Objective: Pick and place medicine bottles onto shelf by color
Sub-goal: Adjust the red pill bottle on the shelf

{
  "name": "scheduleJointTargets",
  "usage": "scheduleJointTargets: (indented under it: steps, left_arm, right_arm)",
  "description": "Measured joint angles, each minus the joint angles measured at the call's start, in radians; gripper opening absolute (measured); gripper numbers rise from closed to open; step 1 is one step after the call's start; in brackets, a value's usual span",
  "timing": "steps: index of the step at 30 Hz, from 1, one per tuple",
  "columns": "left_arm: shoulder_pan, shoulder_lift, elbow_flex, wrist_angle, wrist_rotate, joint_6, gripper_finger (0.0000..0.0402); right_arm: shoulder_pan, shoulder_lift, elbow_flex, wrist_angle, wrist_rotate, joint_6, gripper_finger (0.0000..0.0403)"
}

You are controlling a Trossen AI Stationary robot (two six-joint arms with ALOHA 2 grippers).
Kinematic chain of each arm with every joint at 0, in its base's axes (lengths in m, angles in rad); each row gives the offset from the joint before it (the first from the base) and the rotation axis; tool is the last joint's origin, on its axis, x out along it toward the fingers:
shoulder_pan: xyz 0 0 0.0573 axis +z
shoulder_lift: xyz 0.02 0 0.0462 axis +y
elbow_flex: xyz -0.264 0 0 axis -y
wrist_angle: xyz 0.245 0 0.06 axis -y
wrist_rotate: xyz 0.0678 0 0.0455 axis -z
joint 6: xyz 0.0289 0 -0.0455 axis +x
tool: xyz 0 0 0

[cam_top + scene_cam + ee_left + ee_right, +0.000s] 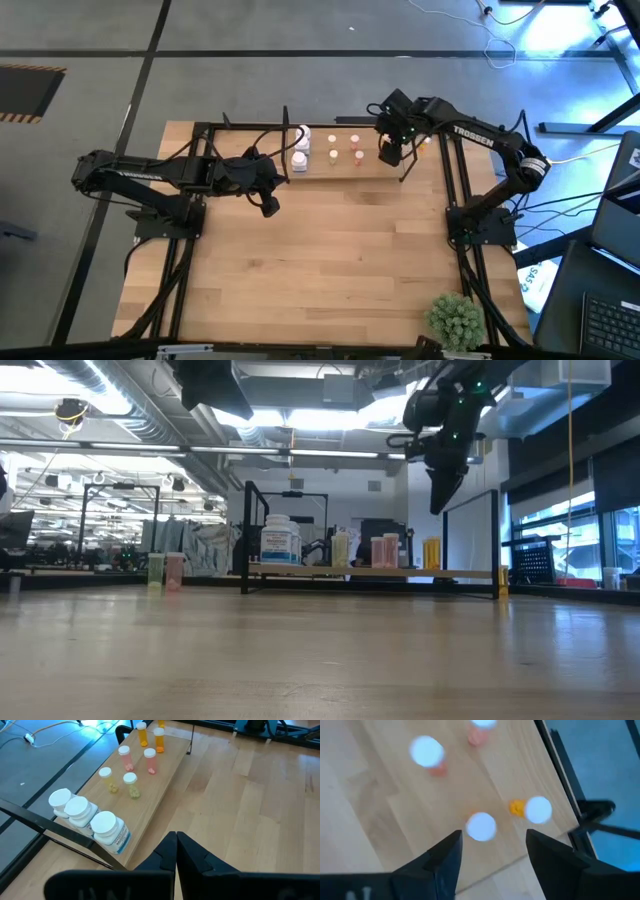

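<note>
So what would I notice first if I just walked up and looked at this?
Probably the little row of medicine bottles on the shelf at the far edge of the table: three chunky white bottles at one end, then cream, pink and orange bottles along it. Next, the right gripper, open, hanging above the orange end. The left gripper is shut, over the table near the white bottles.

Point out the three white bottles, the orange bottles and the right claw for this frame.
white bottles (pixel 104 823): left wrist view, on the cap of the nearest one.
orange bottles (pixel 159 740): left wrist view, on the body of one.
right claw (pixel 492 851): right wrist view, midway between its open fingertips, above the shelf.
</note>
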Motion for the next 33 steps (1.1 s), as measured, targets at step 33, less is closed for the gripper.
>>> scheduleJointTargets:
  steps: [33]
  left_arm:
    - [0.0, 0.0, 0.0, 0.001, 0.0, 0.0, 0.0]
  right_arm:
    - [0.2, -0.012, -0.357, 0.528, -0.14, 0.076, 0.0221]
